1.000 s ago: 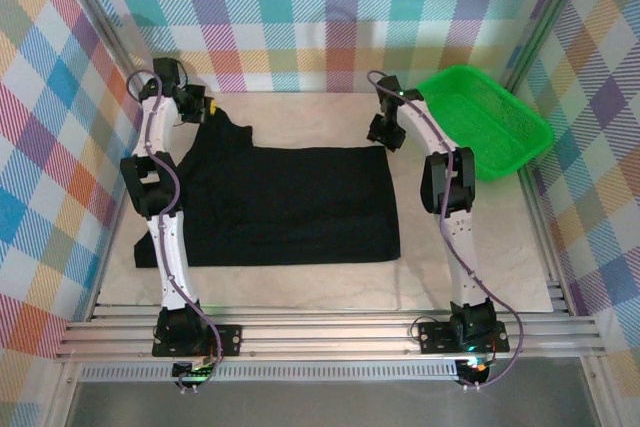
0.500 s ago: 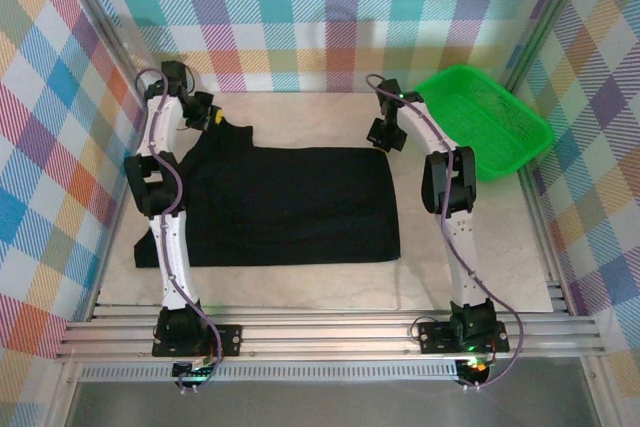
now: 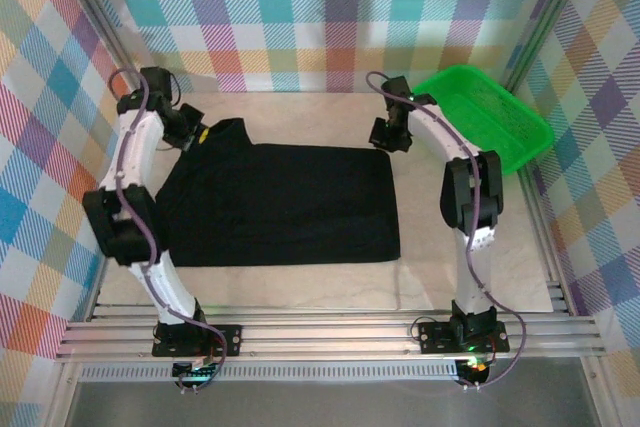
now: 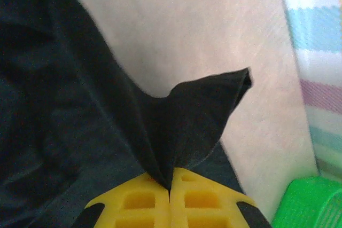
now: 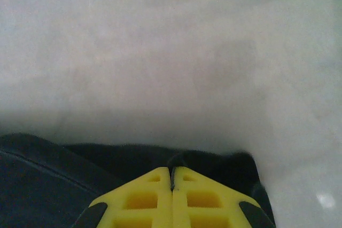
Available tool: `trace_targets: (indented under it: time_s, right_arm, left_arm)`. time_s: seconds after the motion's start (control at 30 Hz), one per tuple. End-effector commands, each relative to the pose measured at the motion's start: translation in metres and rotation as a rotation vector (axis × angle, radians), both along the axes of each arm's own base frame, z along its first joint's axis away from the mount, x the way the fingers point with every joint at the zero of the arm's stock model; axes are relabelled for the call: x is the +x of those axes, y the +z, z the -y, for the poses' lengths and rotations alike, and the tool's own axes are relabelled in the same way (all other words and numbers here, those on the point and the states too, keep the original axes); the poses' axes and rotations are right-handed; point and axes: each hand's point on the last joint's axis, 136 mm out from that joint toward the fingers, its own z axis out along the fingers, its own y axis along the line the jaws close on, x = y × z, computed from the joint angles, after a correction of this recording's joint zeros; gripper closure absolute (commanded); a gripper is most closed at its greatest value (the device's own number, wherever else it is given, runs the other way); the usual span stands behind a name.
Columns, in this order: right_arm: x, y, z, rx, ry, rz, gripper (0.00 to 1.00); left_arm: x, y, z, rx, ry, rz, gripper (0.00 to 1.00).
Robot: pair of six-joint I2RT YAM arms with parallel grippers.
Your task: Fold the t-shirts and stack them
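I count one table [image 3: 300, 282], pale and stone-patterned, boxed in by pastel plaid walls [image 3: 330, 17]. One black t-shirt [image 3: 290, 205] of soft cloth lies spread mostly flat, left of the frame's centre, roughly rectangular. One green plastic mesh basket [image 3: 505, 117] sits in the upper right corner, apart from it. Of my two pincers, the left gripper [image 4: 170, 185] is clenched on a lifted flap at the shirt's upper left, and the right gripper [image 5: 171, 177] pinches its upper right corner, yellow jaws pressed together.
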Motion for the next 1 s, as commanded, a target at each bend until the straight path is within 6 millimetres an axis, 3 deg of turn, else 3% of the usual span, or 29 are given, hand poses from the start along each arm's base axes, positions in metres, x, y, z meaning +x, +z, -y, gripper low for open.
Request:
trace_targets:
  time_s: [0.0,0.2,0.27,0.37,0.57,0.73,0.97]
  right_arm:
    - [-0.028,0.015,-0.001,0.031,0.017,0.033,1.00]
    - [-0.096,-0.022,0.008,0.049,-0.019,-0.094,1.00]
    - [-0.113,-0.035,0.011,0.053,-0.029,-0.143,1.00]
    - [-0.127,-0.047,0.016,0.041,-0.038,-0.176,1.00]
    - [-0.125,-0.059,0.027,-0.043,-0.032,-0.223,1.00]
    - [-0.118,-0.043,0.026,-0.040,-0.031,-0.185,1.00]
    - [-0.121,-0.017,0.025,-0.024,-0.030,-0.149,1.00]
  left_arm:
    - [-0.053,-0.015,-0.018,0.082,0.048,-0.083,1.00]
    - [-0.146,-0.046,-0.031,0.174,0.180,-0.188,1.00]
    - [-0.171,-0.060,-0.035,0.206,0.199,-0.235,1.00]
    - [-0.192,-0.076,-0.039,0.235,0.199,-0.281,1.00]
    - [-0.214,-0.085,-0.047,0.288,0.219,-0.346,1.00]
    - [-0.219,-0.076,-0.050,0.304,0.244,-0.349,1.00]
    - [-0.219,-0.049,-0.053,0.303,0.299,-0.317,1.00]
